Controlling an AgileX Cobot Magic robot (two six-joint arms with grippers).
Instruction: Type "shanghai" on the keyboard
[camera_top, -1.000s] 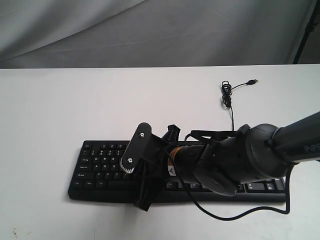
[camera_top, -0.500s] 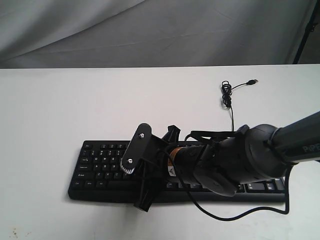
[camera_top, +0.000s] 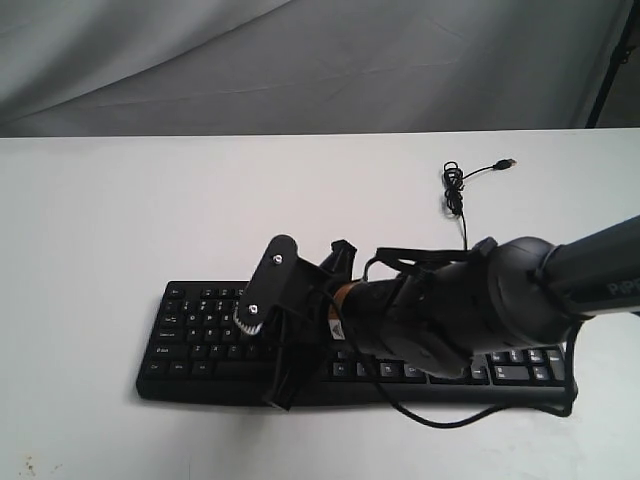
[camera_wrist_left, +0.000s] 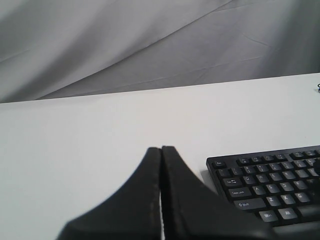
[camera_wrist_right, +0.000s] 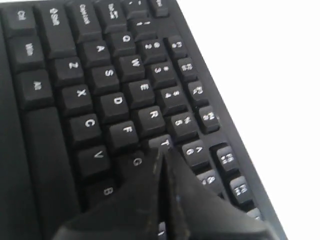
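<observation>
keyboard (camera_top: 200, 330), black with white legends, lies flat on the white table (camera_top: 120, 200), near the table's front edge and long side across the exterior view. its middle is hidden there under the right arm (camera_top: 470, 310), which reaches in from the right and lies low over the keys. a black camera bracket (camera_top: 265, 295) on the arm's wrist covers the letter block, so the fingertips do not show in that view.

the right wrist view shows the right hand (camera_wrist_right: 161, 165) clenched, its two black fingers pressed together into one point with nothing between them. that point sits over the keyboard (camera_wrist_right: 100, 90) at the seam between the t key (camera_wrist_right: 164, 143) and the g key (camera_wrist_right: 136, 161). whether it presses down or only touches cannot be told.

the left hand (camera_wrist_left: 161, 160) is clenched too, fingers flat against each other and holding nothing. it hangs over bare table (camera_wrist_left: 75, 150), apart from the esc corner of the keyboard (camera_wrist_left: 270, 185).

a thin black usb cable (camera_top: 455, 190) runs back from the keyboard's far edge to a small coil on the table, its plug lying loose beyond it. grey cloth (camera_top: 300, 60) hangs behind the table.
</observation>
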